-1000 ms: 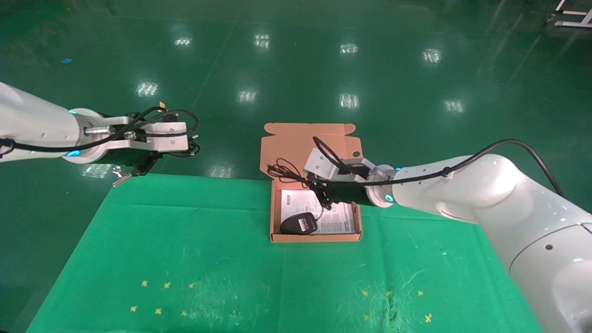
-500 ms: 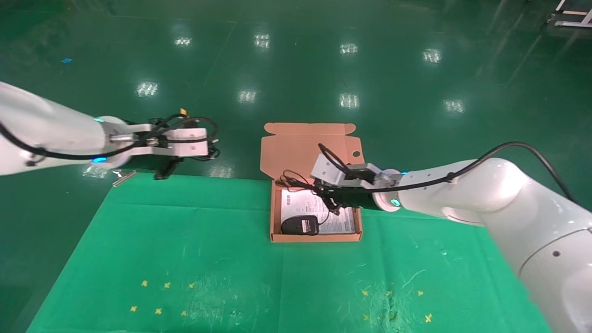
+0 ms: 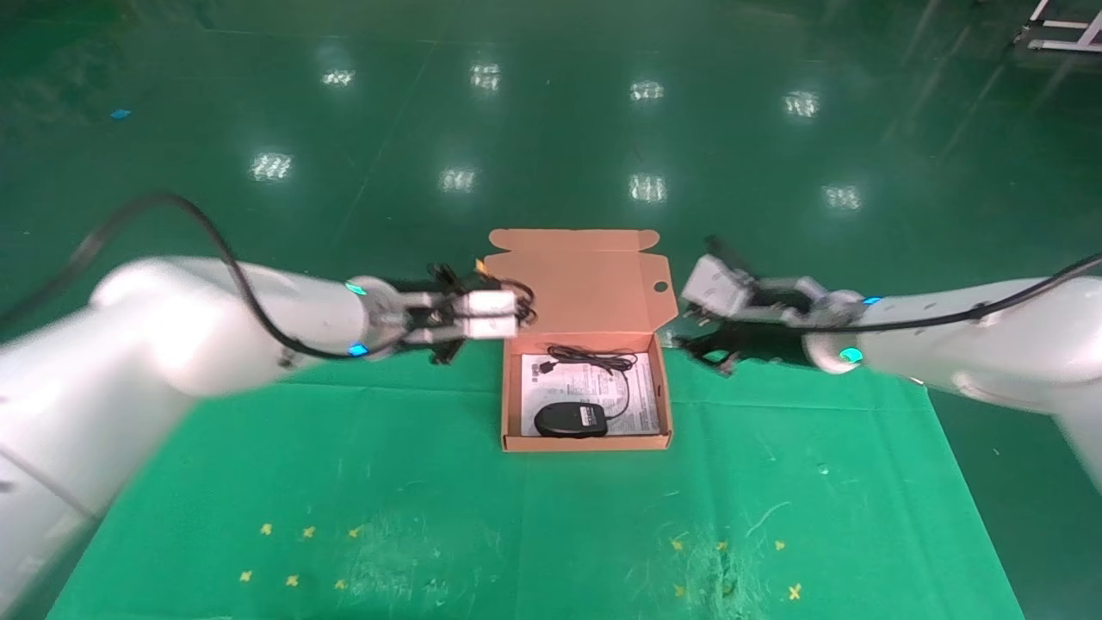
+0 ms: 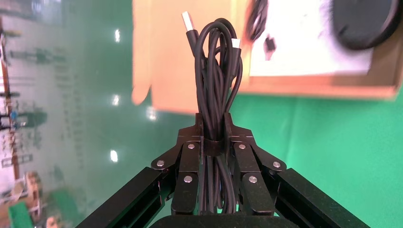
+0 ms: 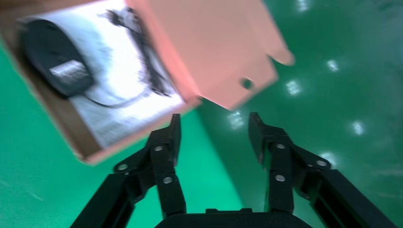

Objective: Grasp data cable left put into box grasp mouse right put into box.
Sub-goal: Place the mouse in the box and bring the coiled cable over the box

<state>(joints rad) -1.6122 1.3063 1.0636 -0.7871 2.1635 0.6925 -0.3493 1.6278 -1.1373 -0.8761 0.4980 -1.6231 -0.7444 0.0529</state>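
Observation:
The orange-pink box (image 3: 585, 443) lies open at the middle of the green mat, lid flap (image 3: 577, 275) folded back. The black mouse (image 3: 568, 419) lies inside on the white sheet, label up, its cord (image 3: 603, 366) coiled behind it. My left gripper (image 3: 446, 347) is just left of the box's far left corner. In the left wrist view it (image 4: 213, 124) is shut on the data cable (image 4: 216, 80), whose looped bundle and USB plugs point toward the box (image 4: 323, 88). My right gripper (image 3: 702, 349) is open and empty just right of the box; it also shows in the right wrist view (image 5: 214, 126).
The green mat (image 3: 344, 482) covers the table, with small yellow marks (image 3: 297, 551) near the front. The table's far edge runs just behind both grippers, with shiny green floor (image 3: 551, 112) beyond it.
My right gripper let go of the mouse's cord, which now lies in the box, and drew back to the right. My left arm moved right to the box with the data cable.

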